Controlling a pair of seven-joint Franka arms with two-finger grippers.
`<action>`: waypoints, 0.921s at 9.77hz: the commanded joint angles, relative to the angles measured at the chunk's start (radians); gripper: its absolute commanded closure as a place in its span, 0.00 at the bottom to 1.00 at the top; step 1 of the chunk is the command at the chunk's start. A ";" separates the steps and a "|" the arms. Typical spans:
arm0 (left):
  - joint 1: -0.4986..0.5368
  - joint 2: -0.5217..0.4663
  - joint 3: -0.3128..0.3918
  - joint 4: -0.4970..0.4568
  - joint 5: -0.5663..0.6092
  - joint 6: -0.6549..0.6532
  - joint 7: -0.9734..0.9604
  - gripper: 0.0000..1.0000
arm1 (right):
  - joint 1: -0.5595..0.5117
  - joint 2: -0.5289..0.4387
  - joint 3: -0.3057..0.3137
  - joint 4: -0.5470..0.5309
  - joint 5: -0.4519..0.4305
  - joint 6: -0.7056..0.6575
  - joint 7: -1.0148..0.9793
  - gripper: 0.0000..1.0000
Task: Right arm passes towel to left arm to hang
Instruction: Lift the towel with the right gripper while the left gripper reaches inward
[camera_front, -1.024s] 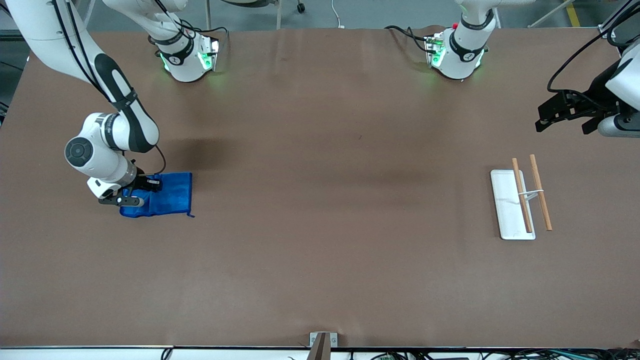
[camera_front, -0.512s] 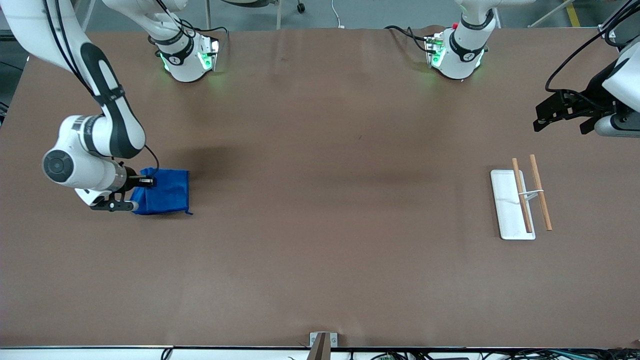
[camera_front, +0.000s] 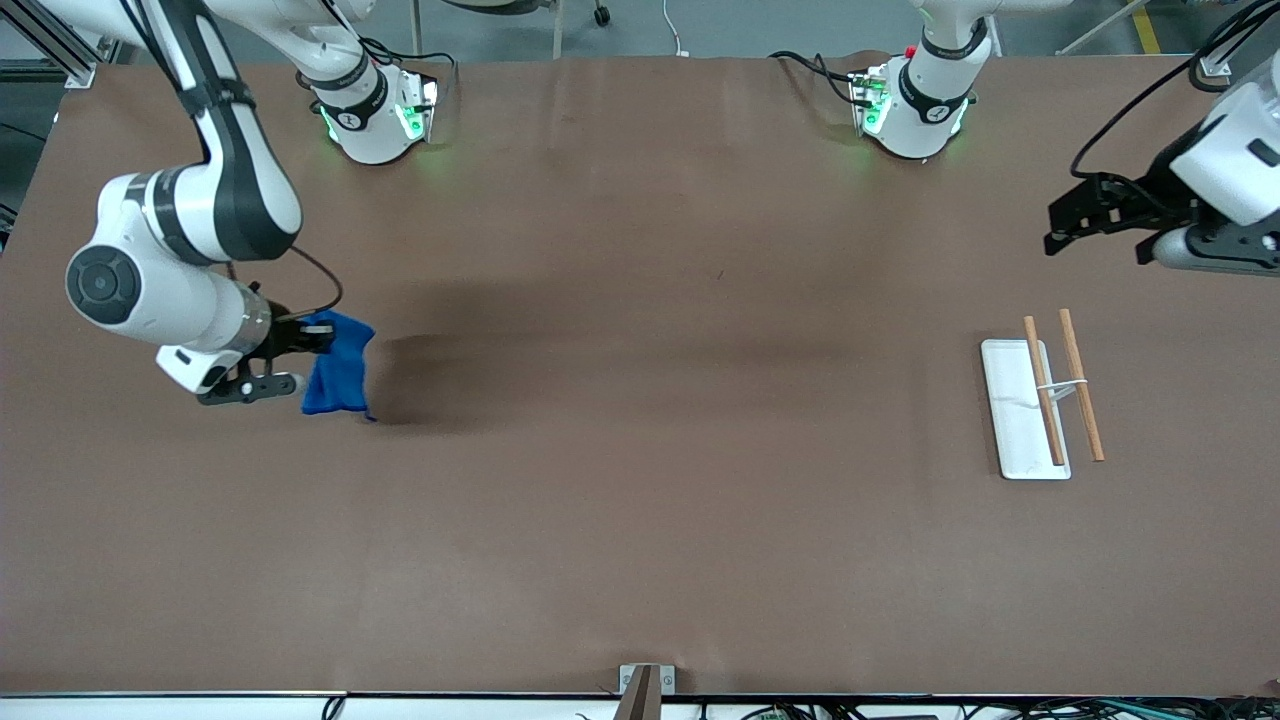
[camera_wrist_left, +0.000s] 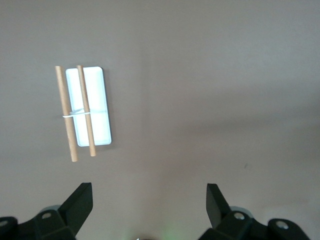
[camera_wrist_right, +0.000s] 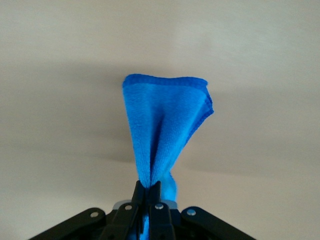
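The bright blue towel (camera_front: 338, 372) hangs bunched from my right gripper (camera_front: 318, 335), lifted over the right arm's end of the table. The gripper is shut on one edge of it. In the right wrist view the towel (camera_wrist_right: 164, 130) fans out from the pinched fingers (camera_wrist_right: 150, 192). A short loose thread hangs at its lower corner. My left gripper (camera_front: 1075, 218) is open and empty, up in the air over the left arm's end of the table. In the left wrist view its fingertips (camera_wrist_left: 82, 197) stand wide apart around the gripper's middle (camera_wrist_left: 148, 196).
A white tray-like base (camera_front: 1012, 420) with two wooden rods (camera_front: 1081, 385) tied across it lies near the left arm's end of the table. It also shows in the left wrist view (camera_wrist_left: 97, 112). A metal bracket (camera_front: 646, 681) sits at the table's nearest edge.
My right gripper has lifted the towel off the table; it now hangs bunched instead of lying flat. The left gripper has shifted slightly toward the middle of the table.
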 joint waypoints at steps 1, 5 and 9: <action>0.010 0.047 0.007 -0.005 -0.169 -0.018 0.037 0.00 | -0.013 -0.028 0.070 0.014 0.158 -0.008 -0.002 1.00; 0.007 0.104 0.026 -0.172 -0.565 -0.018 0.226 0.00 | 0.005 -0.026 0.201 0.026 0.566 0.108 -0.003 1.00; 0.003 0.088 0.048 -0.509 -0.941 0.024 0.368 0.00 | 0.042 -0.016 0.333 0.040 0.969 0.179 -0.016 1.00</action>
